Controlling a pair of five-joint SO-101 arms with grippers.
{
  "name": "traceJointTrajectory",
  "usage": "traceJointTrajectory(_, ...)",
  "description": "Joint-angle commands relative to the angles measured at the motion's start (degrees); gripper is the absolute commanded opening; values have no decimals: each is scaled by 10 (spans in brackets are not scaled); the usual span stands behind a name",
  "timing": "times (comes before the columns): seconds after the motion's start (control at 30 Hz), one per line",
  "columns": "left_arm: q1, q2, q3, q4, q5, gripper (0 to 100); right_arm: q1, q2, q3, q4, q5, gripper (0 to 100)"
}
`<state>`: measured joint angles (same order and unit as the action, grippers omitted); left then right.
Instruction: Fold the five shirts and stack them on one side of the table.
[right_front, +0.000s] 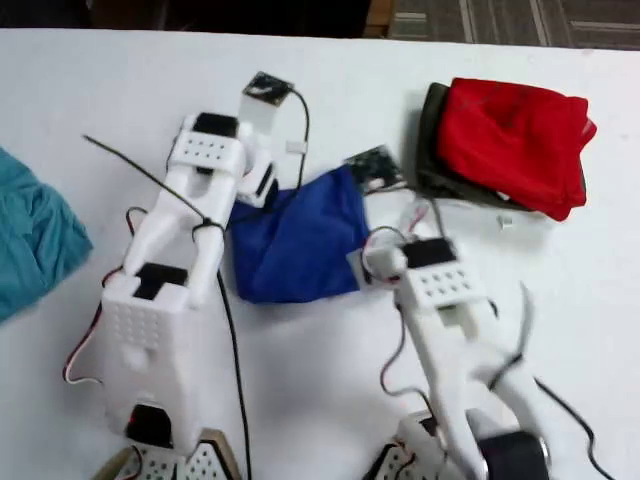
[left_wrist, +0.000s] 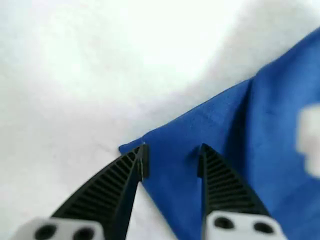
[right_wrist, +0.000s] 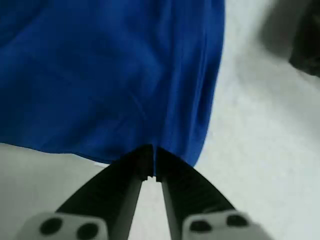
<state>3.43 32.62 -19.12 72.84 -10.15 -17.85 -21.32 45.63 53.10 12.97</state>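
Here, 1 blue shirt: left gripper apart at 1 corner, right gripper clamped on its edge.

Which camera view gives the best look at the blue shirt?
The high view: the whole blue shirt lies there, folded between the two arms. The left wrist view shows one corner inside the open left pincer; the right wrist view shows a stretch of cloth, the right pincer shut on its edge.
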Motion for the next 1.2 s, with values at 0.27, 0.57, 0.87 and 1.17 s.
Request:
traceJointTrajectory(0.27,-97,-18,51,-71,3,181,41,166,-25,-67,-4,19)
traceJointTrajectory(0.57,-90,-25,36,-49,4,181,36,122,-41,-44,-4,19)
traceJointTrajectory(0.87,-84,-25,-137,161,3,181,36,-33,-116,41,-9,19)
traceJointTrajectory(1.17,-89,-63,-166,293,5,180,36,127,-293,31,-64,19)
